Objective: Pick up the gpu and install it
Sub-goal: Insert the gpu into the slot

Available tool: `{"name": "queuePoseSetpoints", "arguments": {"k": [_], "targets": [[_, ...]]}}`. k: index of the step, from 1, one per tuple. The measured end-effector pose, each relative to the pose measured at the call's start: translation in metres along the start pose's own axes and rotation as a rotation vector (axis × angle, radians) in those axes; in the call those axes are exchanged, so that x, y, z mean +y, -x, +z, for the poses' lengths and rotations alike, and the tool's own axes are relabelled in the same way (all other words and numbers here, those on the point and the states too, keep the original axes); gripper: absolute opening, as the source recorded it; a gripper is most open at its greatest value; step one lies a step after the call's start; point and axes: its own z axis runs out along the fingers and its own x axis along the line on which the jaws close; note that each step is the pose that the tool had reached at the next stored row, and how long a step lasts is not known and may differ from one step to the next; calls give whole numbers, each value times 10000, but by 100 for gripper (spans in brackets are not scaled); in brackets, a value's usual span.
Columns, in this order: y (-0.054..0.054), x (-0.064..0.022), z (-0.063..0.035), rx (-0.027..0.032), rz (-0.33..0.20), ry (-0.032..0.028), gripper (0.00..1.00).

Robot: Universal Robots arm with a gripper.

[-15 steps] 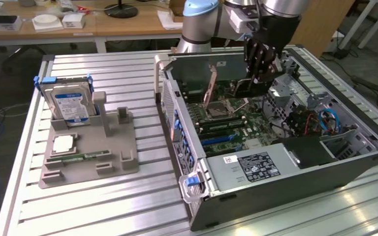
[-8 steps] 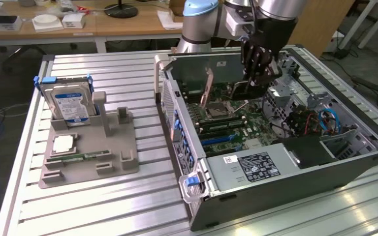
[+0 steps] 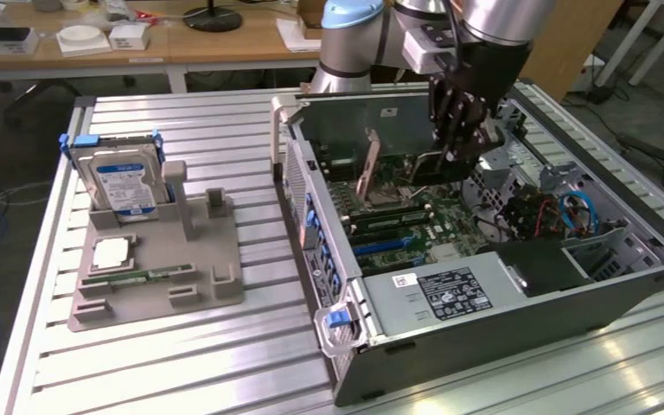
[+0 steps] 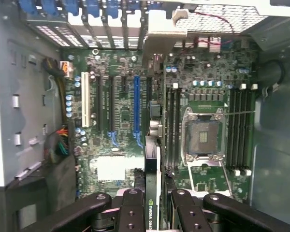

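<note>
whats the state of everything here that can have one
gripper, shut on the gpu
gpu, held edge-on above the motherboard
computer case, side open
hard drive, upright in the grey holder
memory stick, on its long edge in the holder
blue slot, empty

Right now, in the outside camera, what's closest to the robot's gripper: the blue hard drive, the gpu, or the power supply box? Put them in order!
1. The gpu, clamped in the gripper inside the case.
2. The power supply, at the case's near corner.
3. The hard drive, upright on the stand, at the exterior view's left.
</note>
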Motion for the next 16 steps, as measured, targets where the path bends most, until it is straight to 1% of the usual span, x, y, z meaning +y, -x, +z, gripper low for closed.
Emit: {"name": "queuePoseSetpoints", "arguments": {"k": [4,9,16], "targets": [[-109,0,13,0,0,1,25],[-122,41,100,0,0,-1,25],[-130,74,227,-1,-1,-1,25]]}}
